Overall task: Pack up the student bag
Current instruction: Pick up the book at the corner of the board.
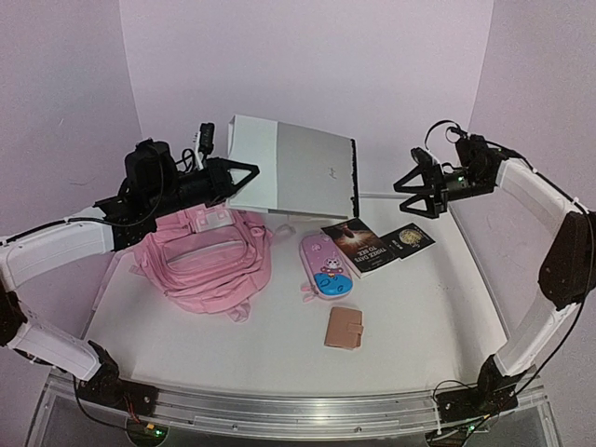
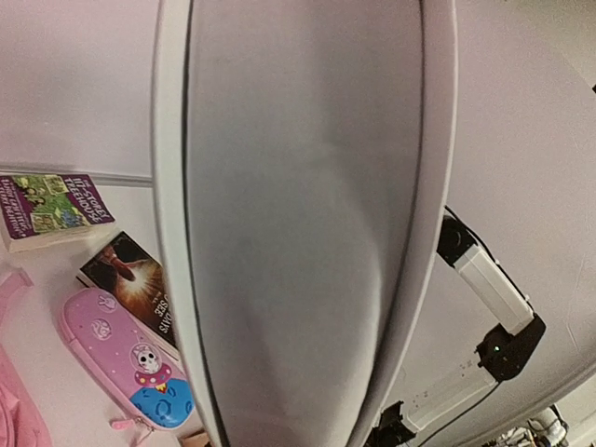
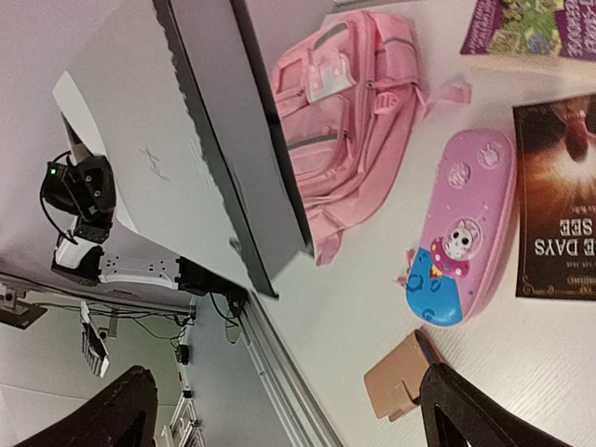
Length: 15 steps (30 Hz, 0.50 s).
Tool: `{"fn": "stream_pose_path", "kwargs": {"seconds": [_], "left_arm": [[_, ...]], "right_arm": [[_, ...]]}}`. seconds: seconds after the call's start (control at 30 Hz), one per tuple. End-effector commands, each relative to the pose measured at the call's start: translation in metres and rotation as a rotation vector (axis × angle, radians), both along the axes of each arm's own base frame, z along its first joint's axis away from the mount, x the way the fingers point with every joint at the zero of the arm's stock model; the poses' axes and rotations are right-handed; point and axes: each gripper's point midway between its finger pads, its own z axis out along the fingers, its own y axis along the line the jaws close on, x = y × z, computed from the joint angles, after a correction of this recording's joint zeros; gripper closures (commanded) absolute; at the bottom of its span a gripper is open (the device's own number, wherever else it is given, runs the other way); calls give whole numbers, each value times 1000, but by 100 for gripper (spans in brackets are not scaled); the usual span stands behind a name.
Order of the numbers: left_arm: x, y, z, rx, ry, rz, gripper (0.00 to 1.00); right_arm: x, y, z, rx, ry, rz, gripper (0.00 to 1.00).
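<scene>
The pink backpack [image 1: 209, 256] lies flat on the table at the left; it also shows in the right wrist view [image 3: 345, 112]. My left gripper [image 1: 244, 175] is shut on the left edge of a closed silver laptop [image 1: 293, 168] and holds it in the air, behind and above the bag. In the left wrist view the laptop [image 2: 298, 214] fills the middle and hides the fingers. My right gripper [image 1: 419, 191] is open and empty, in the air just right of the laptop's right edge and apart from it. Its dark fingertips [image 3: 466, 410] show at the bottom of the right wrist view.
A pink oval case with a blue patch [image 1: 326, 265] lies right of the bag. Beside it lie a dark book [image 1: 358, 244] and a small black booklet [image 1: 408, 239]. A tan wallet [image 1: 344, 328] lies nearer the front. A purple-green book [image 2: 51, 207] lies under the laptop.
</scene>
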Motion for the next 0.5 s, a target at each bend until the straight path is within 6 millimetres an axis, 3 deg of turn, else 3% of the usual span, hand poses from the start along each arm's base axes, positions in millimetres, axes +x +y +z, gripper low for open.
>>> {"fn": "stream_pose_path", "kwargs": {"seconds": [0.0, 0.13, 0.3, 0.47], "left_arm": [[-21, -14, 44, -81, -91, -155, 95], [-32, -17, 52, -128, -102, -220, 95], [-36, -19, 57, -170, -110, -259, 95], [-35, -21, 61, -184, -110, -267, 95]], "right_arm": [[3, 10, 23, 138, -131, 107, 2], [-5, 15, 41, 121, -223, 116, 2], [22, 16, 72, 241, -296, -82, 2], [16, 35, 73, 285, -257, -29, 2]]}}
